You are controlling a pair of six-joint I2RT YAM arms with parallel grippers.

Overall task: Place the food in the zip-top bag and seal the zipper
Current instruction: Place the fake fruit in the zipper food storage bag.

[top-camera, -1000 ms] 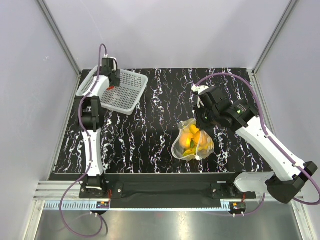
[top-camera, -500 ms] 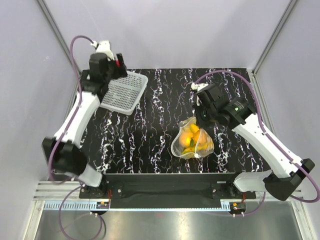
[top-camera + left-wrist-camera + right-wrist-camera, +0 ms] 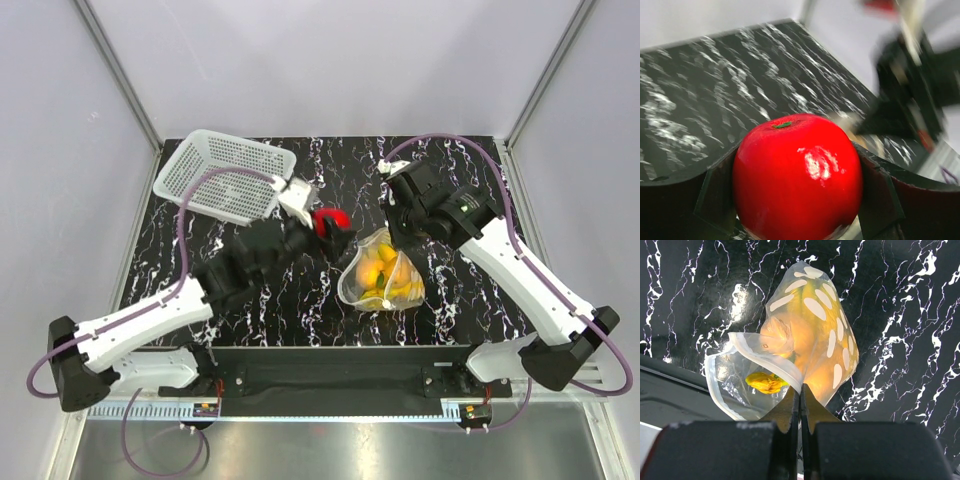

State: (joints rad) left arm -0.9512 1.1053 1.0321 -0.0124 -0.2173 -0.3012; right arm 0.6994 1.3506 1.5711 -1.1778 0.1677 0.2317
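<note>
Holding one red fruit (image 3: 797, 185) in my left gripper (image 3: 325, 224), jaws spread wide around it. My right gripper (image 3: 800, 399) is pinched tight on the mouth edge of the zip-top bag (image 3: 815, 335), which is printed with plain white ovals. The bag holds yellow-orange food (image 3: 766, 382) and sits at 4 o'clock, just beside the red fruit.

round red fruit (image 3: 797, 180): smooth, glossy skin with highlight. clear zip-top bag (image 3: 827, 347) with white ovals: thin crinkled plastic. black white-veined tabletop (image 3: 890, 315): polished sheen. white perforated basket (image 3: 228, 180): matt plastic.
</note>
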